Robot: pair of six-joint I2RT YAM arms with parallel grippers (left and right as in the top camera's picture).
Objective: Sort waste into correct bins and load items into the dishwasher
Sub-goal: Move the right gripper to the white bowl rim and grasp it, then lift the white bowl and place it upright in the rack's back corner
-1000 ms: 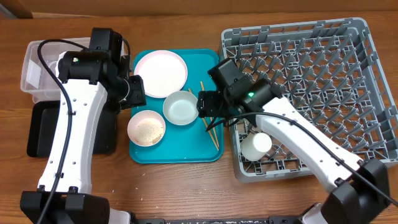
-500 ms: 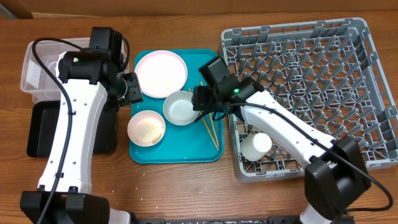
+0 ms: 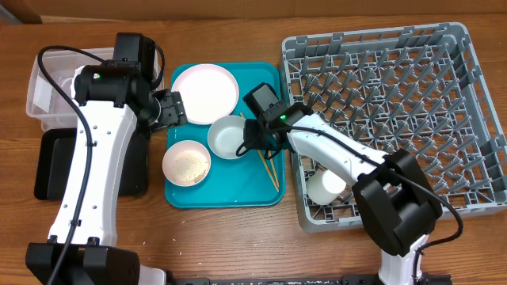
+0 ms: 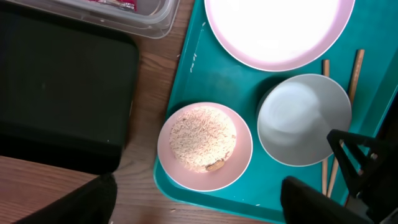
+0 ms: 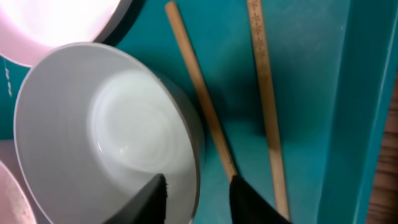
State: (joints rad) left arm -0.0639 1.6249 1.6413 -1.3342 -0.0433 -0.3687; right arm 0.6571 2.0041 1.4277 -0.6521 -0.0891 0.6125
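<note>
Grey bowl [image 3: 228, 136] sits mid-way along the teal tray [image 3: 222, 198] at the middle of the surface, with the rack [image 3: 396, 79] filling the right edge. Overhead, the right end effector [image 3: 252, 136] is at the bowl's right rim, just above the chopsticks [image 3: 269, 168]. The left end effector [image 3: 170, 111] hangs beside the plate [image 3: 204, 93], out of the way. In the left wrist view its fingers [image 4: 81, 202] stand wide apart and empty over the rice bowl [image 4: 205, 146], and the grey bowl is upright, close to its neighbours. In the right wrist view the right end effector [image 5: 199, 202] straddles the rim with a narrow gap, one finger [image 5: 152, 199] inside the bowl and the other outside, over a chopstick [image 5: 199, 93]. Whether the pads touch the wall I cannot tell. A good grasp likely calls for sinking a little deeper past the lip, keeping the outer finger off the chopstick, and closing firmly. Then lift straight up before swinging rightward, and set the bowl tilted between pegs, clear of the cup [image 3: 326, 186] near the rack's near-left corner.
</note>
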